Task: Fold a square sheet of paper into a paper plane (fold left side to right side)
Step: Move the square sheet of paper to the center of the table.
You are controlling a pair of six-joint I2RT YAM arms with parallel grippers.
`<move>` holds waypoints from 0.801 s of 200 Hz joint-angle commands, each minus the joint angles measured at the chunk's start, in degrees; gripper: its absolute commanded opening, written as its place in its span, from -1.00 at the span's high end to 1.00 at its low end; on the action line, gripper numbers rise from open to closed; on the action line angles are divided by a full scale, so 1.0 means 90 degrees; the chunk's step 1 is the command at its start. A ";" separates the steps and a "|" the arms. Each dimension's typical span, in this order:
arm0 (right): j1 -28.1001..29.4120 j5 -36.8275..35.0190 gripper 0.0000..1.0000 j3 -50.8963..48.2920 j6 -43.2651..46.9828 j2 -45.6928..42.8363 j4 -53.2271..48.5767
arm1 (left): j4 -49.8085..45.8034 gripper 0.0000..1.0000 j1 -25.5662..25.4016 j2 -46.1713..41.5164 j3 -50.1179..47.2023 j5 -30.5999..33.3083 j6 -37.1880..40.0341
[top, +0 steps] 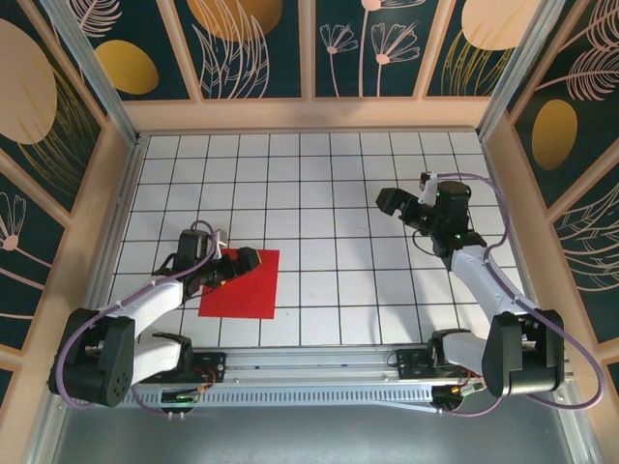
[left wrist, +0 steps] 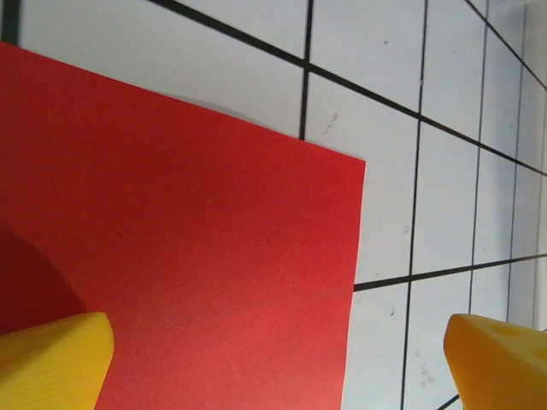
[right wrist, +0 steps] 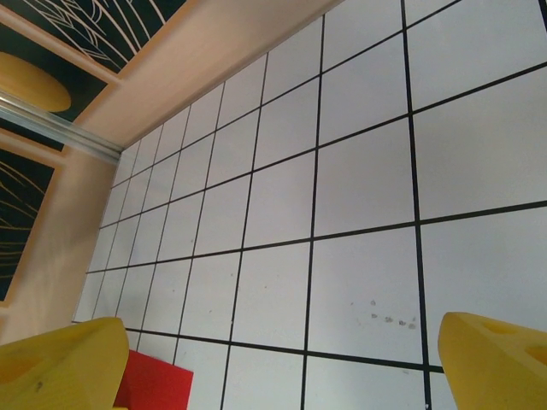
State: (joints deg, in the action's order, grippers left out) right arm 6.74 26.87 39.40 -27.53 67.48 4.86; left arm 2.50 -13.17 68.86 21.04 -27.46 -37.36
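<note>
A bright red square sheet of paper (top: 250, 285) lies flat and smooth, with crisp straight edges, on the white gridded desk (top: 338, 174), front left. The left tool (top: 221, 263), spread wide, is over its back part. The right tool (top: 406, 198), also spread, is well apart at the right.

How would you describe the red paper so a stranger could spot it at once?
Start at the white table with black grid lines, then look to its near left part. There, under the open left pincer, lies a flat bright red square sheet of paper, the one solid colour patch on the tiles.
</note>
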 commanded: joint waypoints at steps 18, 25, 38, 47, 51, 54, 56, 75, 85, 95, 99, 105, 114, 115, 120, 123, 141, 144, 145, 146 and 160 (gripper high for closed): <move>0.0143 -0.0411 -0.86 0.0271 0.0039 0.0095 -0.0188 | 0.0415 -0.98 -0.0424 0.0609 -0.0157 -0.0128 -0.0415; 0.0145 -0.0453 -0.86 0.0276 0.0046 0.0100 -0.0189 | 0.0566 -0.98 -0.0530 0.0707 -0.0159 -0.0100 -0.0546; 0.0157 -0.0531 -0.86 0.0270 0.0025 0.0093 -0.0215 | 0.0830 -0.98 -0.0748 0.0875 -0.0114 0.0036 -0.0846; 0.0154 -0.0589 -0.86 0.0270 0.0027 0.0090 -0.0236 | 0.1001 -0.98 -0.0884 0.0963 -0.0068 0.0224 -0.1108; 0.0162 -0.0616 -0.86 0.0266 0.0013 0.0090 -0.0247 | 0.1081 -0.98 -0.0941 0.0988 -0.0054 0.0343 -0.1245; 0.0162 -0.0635 -0.86 0.0258 0.0012 0.0092 -0.0258 | 0.1155 -0.98 -0.0977 0.1013 -0.0038 0.0428 -0.1352; 0.0160 -0.0653 -0.86 0.0260 0.0005 0.0090 -0.0265 | 0.1218 -0.98 -0.1012 0.1024 -0.0032 0.0479 -0.1441; 0.0160 -0.0777 -0.86 0.0239 -0.0008 0.0097 -0.0348 | 0.1757 -0.98 -0.1220 0.1240 0.0046 0.0757 -0.2014; 0.0160 -0.0821 -0.86 0.0231 0.0002 0.0098 -0.0382 | 0.1831 -0.98 -0.1325 0.1444 0.0223 0.0872 -0.2129; 0.0159 -0.0865 -0.86 0.0232 0.0019 0.0095 -0.0421 | 0.1860 -0.97 -0.1432 0.1668 0.0413 0.0993 -0.2184; 0.0168 -0.0883 -0.86 0.0243 0.0021 0.0090 -0.0432 | 0.1900 -0.98 -0.1476 0.1764 0.0487 0.1002 -0.2216; 0.0164 -0.0903 -0.86 0.0260 0.0022 0.0097 -0.0452 | 0.1992 -0.98 -0.1526 0.1937 0.0587 0.1001 -0.2304; 0.0160 -0.0932 -0.86 0.0273 0.0039 0.0102 -0.0474 | 0.2200 -0.98 -0.1603 0.2196 0.0703 0.0969 -0.2492; 0.0159 -0.0939 -0.86 0.0277 0.0040 0.0101 -0.0478 | 0.2230 -0.98 -0.1613 0.2224 0.0716 0.0965 -0.2510; 0.0164 -0.0949 -0.86 0.0289 0.0041 0.0101 -0.0479 | 0.2330 -0.98 -0.1654 0.2379 0.0803 0.0922 -0.2567; 0.0160 -0.0954 -0.86 0.0290 0.0041 0.0095 -0.0478 | 0.2348 -0.98 -0.1677 0.2459 0.0865 0.0919 -0.2583; 0.0159 -0.0980 -0.86 0.0329 0.0046 0.0081 -0.0535 | 0.2288 -0.98 -0.1786 0.2817 0.1231 0.1108 -0.2639; 0.0159 -0.0980 -0.86 0.0343 0.0060 0.0080 -0.0540 | 0.2299 -0.98 -0.1796 0.2860 0.1277 0.1124 -0.2649; 0.0164 -0.0982 -0.86 0.0346 0.0060 0.0080 -0.0545 | 0.2304 -0.98 -0.1797 0.2878 0.1291 0.1121 -0.2652; 0.0161 -0.0983 -0.86 0.0348 0.0065 0.0075 -0.0548 | 0.2307 -0.98 -0.1803 0.2892 0.1308 0.1124 -0.2654; 0.0160 -0.1026 -0.86 0.0378 0.0108 0.0051 -0.0608 | 0.2331 -0.98 -0.1845 0.3128 0.1536 0.1167 -0.2698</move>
State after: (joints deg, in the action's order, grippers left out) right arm 7.68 19.29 40.25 -27.53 68.05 0.69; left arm 26.11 -28.84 92.23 33.36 -19.05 -58.61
